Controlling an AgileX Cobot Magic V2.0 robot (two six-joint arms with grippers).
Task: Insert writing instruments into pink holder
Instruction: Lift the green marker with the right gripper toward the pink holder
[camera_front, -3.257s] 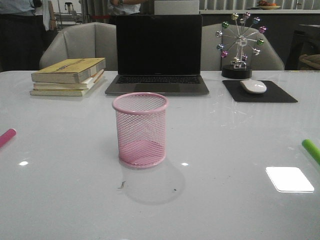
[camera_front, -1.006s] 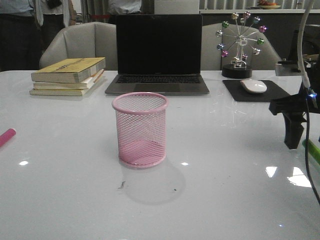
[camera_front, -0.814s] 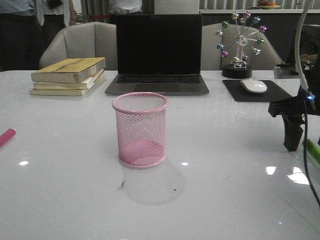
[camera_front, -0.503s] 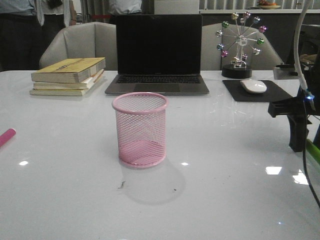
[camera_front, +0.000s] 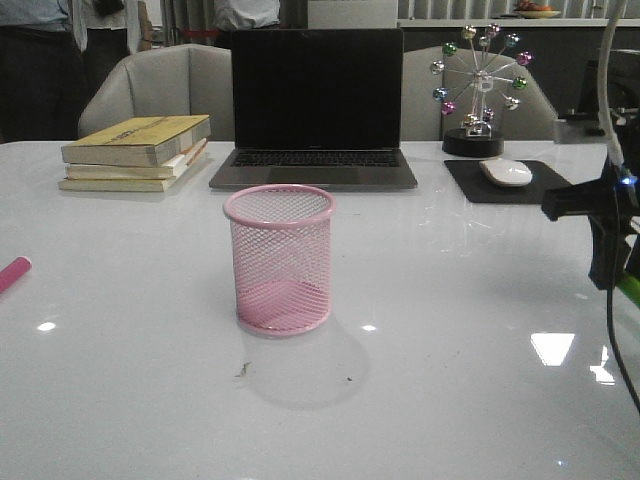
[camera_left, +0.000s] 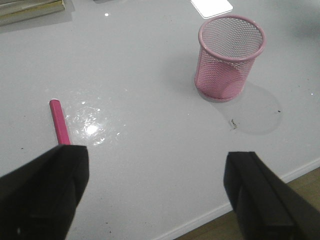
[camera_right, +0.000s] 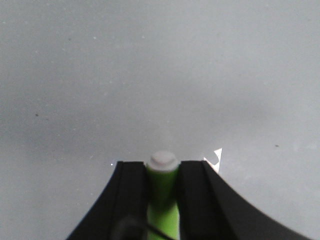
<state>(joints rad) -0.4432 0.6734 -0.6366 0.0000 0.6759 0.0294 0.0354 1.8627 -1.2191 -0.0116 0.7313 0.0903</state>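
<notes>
The pink holder (camera_front: 279, 259) (camera_left: 230, 56) stands upright and empty in the middle of the white table. At the table's left edge lies the magenta marker (camera_front: 13, 272) (camera_left: 60, 122). My left gripper (camera_left: 155, 187) hovers open above the table near that marker, one finger covering the marker's near end. My right gripper (camera_front: 606, 268) (camera_right: 162, 175) is at the far right edge, its two black fingers shut on the lime green marker (camera_right: 163, 200) (camera_front: 630, 291), whose white end pokes out between the fingertips.
An open grey laptop (camera_front: 316, 105) with a dark screen sits behind the holder. A stack of books (camera_front: 136, 152) lies at the back left. A white mouse (camera_front: 505, 171) on a black pad and a ball ornament (camera_front: 479, 88) stand at the back right.
The right arm has come in from the right and lowered onto the green marker, drifting slightly right over the last second. The holder and magenta marker have not moved.
</notes>
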